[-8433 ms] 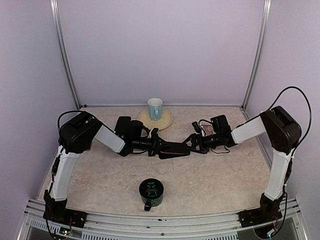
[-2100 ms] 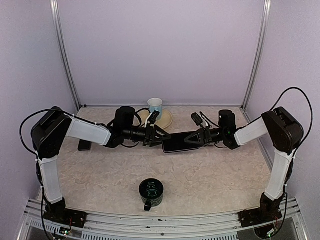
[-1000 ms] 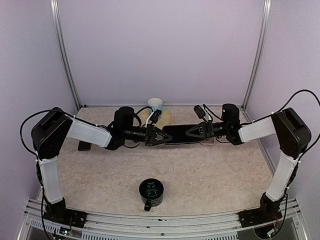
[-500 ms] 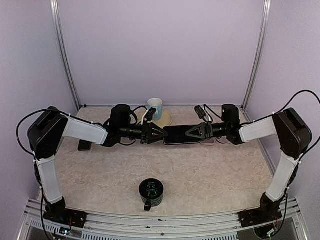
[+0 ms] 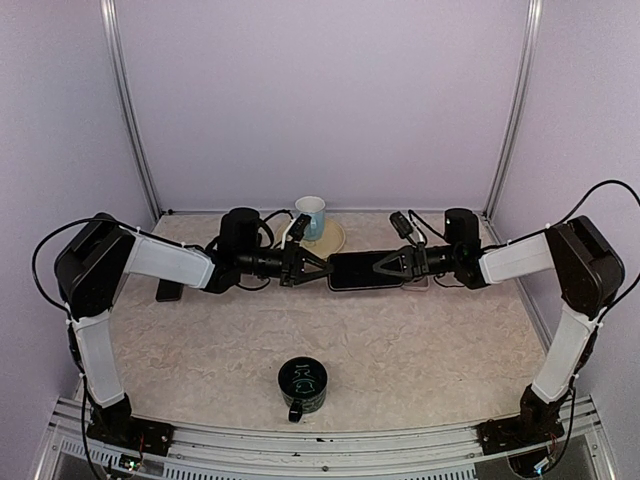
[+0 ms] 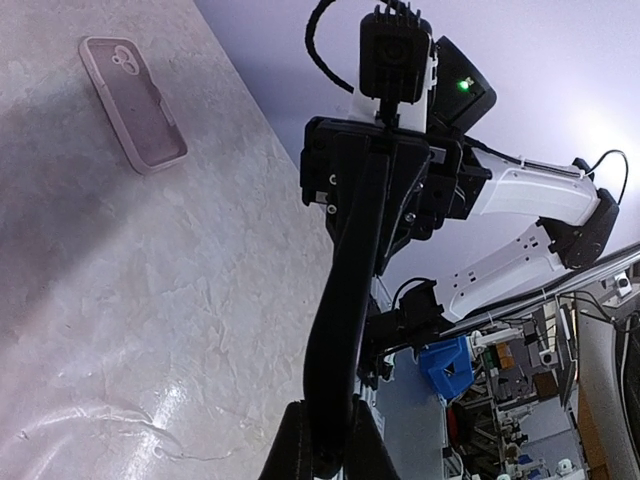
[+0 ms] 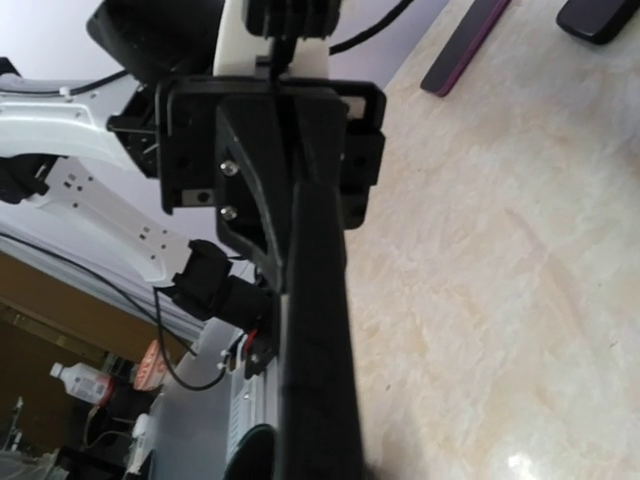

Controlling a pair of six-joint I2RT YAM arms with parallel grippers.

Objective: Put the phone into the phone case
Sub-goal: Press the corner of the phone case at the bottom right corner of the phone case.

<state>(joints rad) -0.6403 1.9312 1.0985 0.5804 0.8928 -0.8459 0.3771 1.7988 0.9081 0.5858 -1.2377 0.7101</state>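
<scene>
A black phone [image 5: 352, 270] hangs level above the table, held end to end between both grippers. My left gripper [image 5: 318, 270] is shut on its left end, and my right gripper [image 5: 378, 268] is shut on its right end. The left wrist view shows the phone [image 6: 350, 300] edge-on, running from my jaws [image 6: 322, 455] to the right gripper [image 6: 375, 170]. The right wrist view shows its edge [image 7: 315, 330] reaching the left gripper [image 7: 285, 150]. A pinkish translucent phone case [image 6: 133, 100] lies flat on the table, partly hidden under the right gripper [image 5: 418, 282]. Whether a case surrounds the held phone I cannot tell.
A light blue cup [image 5: 310, 215] stands on a cream saucer [image 5: 330, 243] behind the grippers. A black mug [image 5: 302, 385] sits near the front edge. A dark flat slab [image 5: 168, 290] lies on the table at the left, also seen from the right wrist [image 7: 465, 45].
The left gripper rose, shut on the phone's left end. The right gripper closed on the phone's right end, and the phone and right gripper rose too.
</scene>
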